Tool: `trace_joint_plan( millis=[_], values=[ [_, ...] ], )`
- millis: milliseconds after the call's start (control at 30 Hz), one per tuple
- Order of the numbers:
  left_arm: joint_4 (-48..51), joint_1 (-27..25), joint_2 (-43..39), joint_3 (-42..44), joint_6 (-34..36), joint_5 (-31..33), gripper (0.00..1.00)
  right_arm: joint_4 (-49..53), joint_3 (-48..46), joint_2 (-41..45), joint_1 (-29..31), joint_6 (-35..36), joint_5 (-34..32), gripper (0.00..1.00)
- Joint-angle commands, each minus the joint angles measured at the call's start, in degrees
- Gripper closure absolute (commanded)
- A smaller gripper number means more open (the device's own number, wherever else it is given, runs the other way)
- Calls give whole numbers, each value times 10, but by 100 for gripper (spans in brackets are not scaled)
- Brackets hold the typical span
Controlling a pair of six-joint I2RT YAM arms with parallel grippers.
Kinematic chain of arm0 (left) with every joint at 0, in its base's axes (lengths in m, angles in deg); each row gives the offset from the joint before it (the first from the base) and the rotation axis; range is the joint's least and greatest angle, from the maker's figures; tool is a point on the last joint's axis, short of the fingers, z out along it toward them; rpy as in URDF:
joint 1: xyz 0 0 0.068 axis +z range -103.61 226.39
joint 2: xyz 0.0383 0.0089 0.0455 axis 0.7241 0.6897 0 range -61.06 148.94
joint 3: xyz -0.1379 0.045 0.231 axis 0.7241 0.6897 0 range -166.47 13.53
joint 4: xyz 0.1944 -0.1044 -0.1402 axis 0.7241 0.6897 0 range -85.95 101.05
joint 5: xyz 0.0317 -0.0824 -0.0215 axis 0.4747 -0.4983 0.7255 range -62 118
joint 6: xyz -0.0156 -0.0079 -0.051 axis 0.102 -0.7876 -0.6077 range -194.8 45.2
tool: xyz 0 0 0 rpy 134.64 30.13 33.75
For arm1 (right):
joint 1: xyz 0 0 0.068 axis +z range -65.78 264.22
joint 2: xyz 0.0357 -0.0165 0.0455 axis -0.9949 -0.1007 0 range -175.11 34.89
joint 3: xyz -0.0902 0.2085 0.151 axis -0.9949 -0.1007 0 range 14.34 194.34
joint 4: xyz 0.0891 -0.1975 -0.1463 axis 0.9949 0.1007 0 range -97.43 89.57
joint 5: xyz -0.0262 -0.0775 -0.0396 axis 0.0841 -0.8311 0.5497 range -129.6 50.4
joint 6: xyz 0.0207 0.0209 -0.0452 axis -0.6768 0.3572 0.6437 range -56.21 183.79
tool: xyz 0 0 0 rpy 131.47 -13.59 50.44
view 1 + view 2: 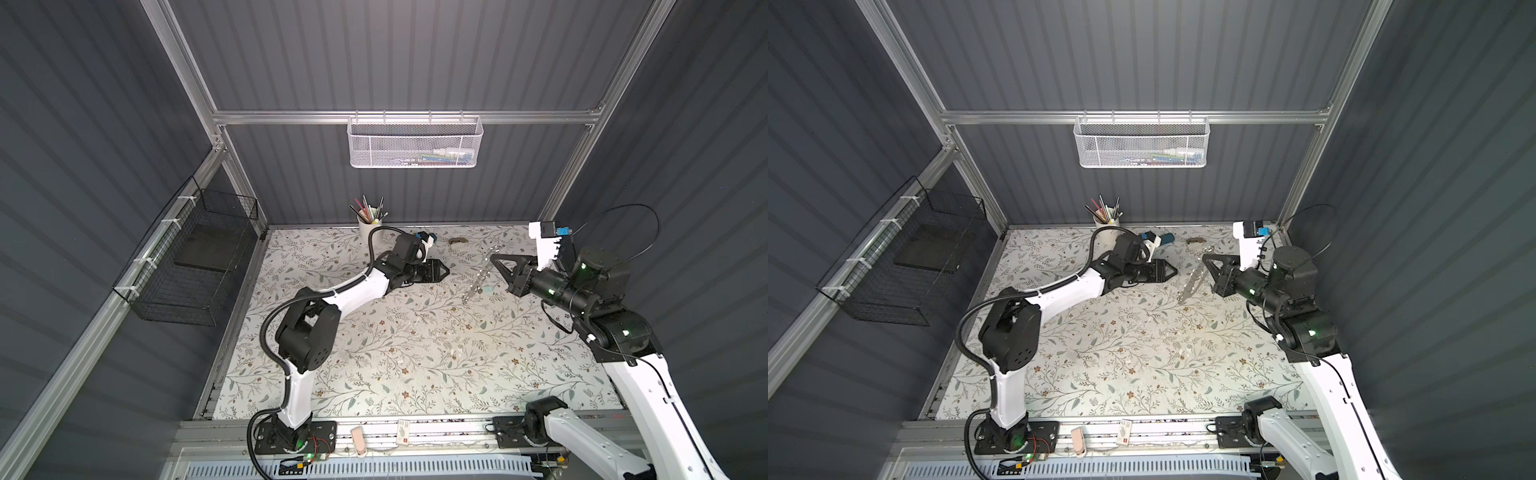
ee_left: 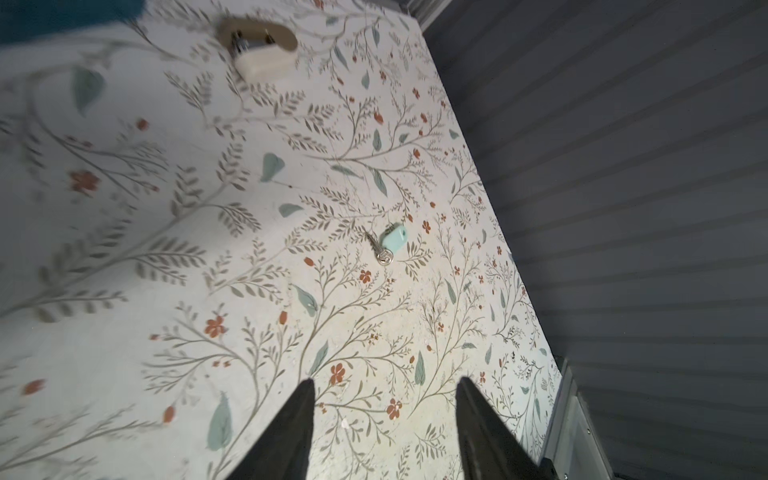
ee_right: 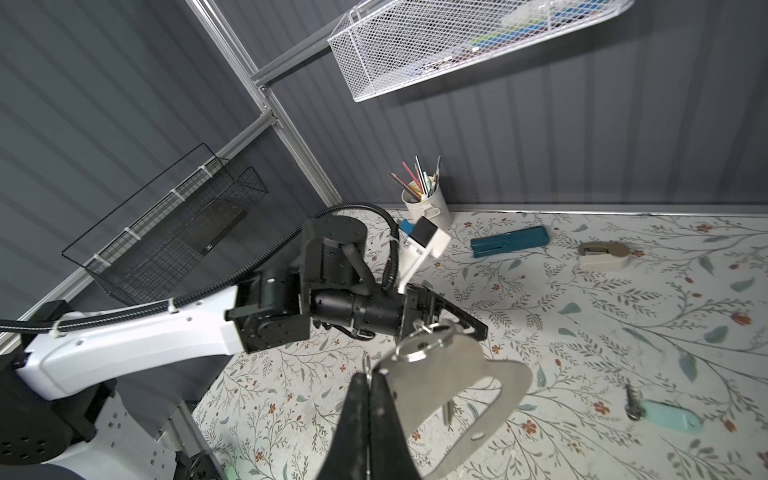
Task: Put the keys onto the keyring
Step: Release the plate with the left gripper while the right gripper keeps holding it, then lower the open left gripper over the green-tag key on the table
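Note:
My right gripper [image 3: 368, 376] is shut on the edge of the keyring [image 3: 449, 374], a flat grey plate with a large oval cutout. It holds the plate above the table at the back right, as both top views show [image 1: 478, 278] [image 1: 1192, 279]. A silver split ring [image 3: 424, 347] sits at the plate's top edge, and a small key shaft [image 3: 446, 411] hangs behind the cutout. One of the keys [image 2: 379, 251], with a mint-green tag [image 2: 395, 239], lies flat on the table near the plate [image 3: 669, 415]. My left gripper [image 2: 386, 381] is open and empty, pointing toward that key [image 1: 446, 271].
A dark-teal case [image 3: 509, 241] and a beige-and-white padlock-like item [image 3: 602, 255] lie near the back wall. A white cup of pencils [image 1: 370, 226] stands at the back. A white mesh basket [image 1: 415, 141] hangs on the back rail and a black wire basket [image 1: 187, 266] on the left wall.

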Motion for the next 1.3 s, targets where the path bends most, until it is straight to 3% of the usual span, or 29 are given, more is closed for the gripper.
trace_joint_plan(
  millis=[0, 600, 1100, 1267],
  values=[
    [-69, -19, 42, -42, -58, -41, 45, 21, -9, 22, -4, -2, -31, 97],
    [-173, -81, 324, -290, -177, -57, 41, 75, -20, 74, -7, -21, -53, 97],
    [-227, -85, 380, -349, -203, -26, 42, 82, -33, 85, -8, -32, -69, 97],
    [-146, -85, 395, -381, -185, -6, 44, 83, -35, 87, -8, -34, -69, 97]
  ],
)
